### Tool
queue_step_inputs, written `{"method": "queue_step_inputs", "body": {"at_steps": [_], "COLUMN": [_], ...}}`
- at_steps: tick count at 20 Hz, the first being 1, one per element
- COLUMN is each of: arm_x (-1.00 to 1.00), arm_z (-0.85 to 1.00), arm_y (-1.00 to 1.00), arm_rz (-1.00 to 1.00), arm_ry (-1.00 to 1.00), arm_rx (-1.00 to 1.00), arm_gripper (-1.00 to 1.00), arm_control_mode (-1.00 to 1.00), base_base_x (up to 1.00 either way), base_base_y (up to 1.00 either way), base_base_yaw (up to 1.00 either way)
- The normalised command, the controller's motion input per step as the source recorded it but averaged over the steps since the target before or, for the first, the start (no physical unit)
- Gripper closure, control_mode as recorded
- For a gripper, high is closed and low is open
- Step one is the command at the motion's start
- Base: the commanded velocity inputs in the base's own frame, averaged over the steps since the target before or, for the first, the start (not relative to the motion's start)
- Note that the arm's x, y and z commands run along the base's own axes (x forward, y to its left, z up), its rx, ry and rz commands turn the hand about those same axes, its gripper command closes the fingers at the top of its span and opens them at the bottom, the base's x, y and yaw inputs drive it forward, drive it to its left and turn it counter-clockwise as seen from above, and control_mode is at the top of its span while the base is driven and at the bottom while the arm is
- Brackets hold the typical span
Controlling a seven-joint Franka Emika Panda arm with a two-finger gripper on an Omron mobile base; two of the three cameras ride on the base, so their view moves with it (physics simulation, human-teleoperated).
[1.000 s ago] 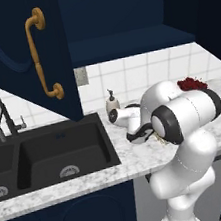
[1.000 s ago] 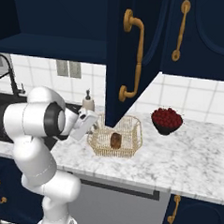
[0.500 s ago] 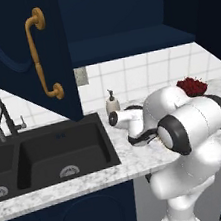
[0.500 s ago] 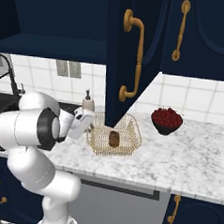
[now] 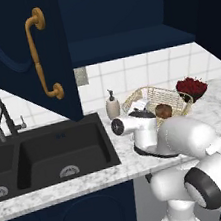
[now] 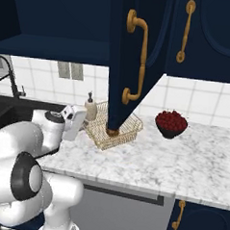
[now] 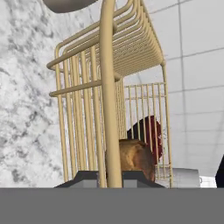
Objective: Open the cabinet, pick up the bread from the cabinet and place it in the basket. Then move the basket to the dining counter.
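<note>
Arm reaching low over counter, claw point(image 7: 110, 180) pinching basket point(image 7: 111, 65) rim, bread point(image 7: 133, 159) inside

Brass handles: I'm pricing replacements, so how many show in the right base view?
3: one on the open door, one on the closed upper door, one on the low cabinet. Others may be hidden.

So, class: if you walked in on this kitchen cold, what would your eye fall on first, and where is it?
The white arm bulks in the foreground, reaching over the marbled counter to the golden wire basket beside the black sink. In the hand view the gripper is closed on the basket's rim, with the brown bread inside. Above hangs the open navy cabinet with brass handles.
</note>
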Motion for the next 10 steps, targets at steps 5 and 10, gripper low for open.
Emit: {"method": "queue_step_inputs", "body": {"at_steps": [5,10], "arm_x": [-0.47,-0.60], "arm_z": [0.77,0.69], "arm_y": [0.08,0.15], "arm_rz": [0.36,0.33], "arm_ry": [0.02,0.17], "arm_rx": [-0.04,-0.07], "arm_gripper": [1.00,1.00], "arm_control_mode": [-1.00,-1.00], "base_base_x": [0.00,0.00], "base_base_y": [0.00,0.00], "base_base_yaw": [0.00,0.00]}}
